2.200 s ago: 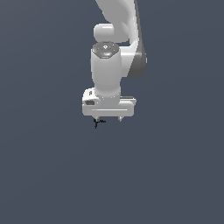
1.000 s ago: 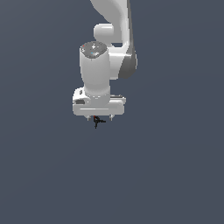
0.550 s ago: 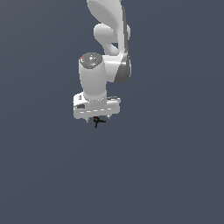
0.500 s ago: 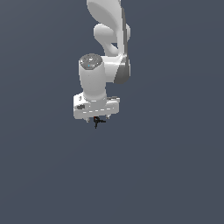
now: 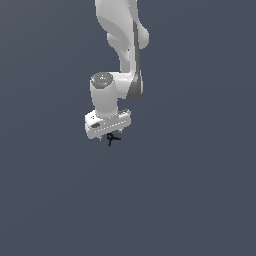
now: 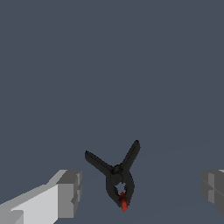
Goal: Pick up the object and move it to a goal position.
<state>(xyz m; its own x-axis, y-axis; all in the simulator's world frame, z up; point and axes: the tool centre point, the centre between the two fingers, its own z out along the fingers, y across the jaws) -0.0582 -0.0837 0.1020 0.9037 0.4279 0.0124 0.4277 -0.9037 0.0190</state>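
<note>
The small black clamp lies on the desk between the fingers of the hand, which is spread wide and holds nothing. It looks light, stiff and thin. The thick body near the red tip seems a safer place to grip than the two spread handles.

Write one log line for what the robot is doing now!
stage: pre-grasp | end effector: open, astride clamp | clamp: not gripped

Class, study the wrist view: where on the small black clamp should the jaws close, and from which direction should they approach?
Probably the thick body of the black clamp, near the pivot, just above its red tip. It lies flat between the open gripper fingers, so come straight down from above. The two thin handles splay apart and would likely slip or twist if pinched.
</note>
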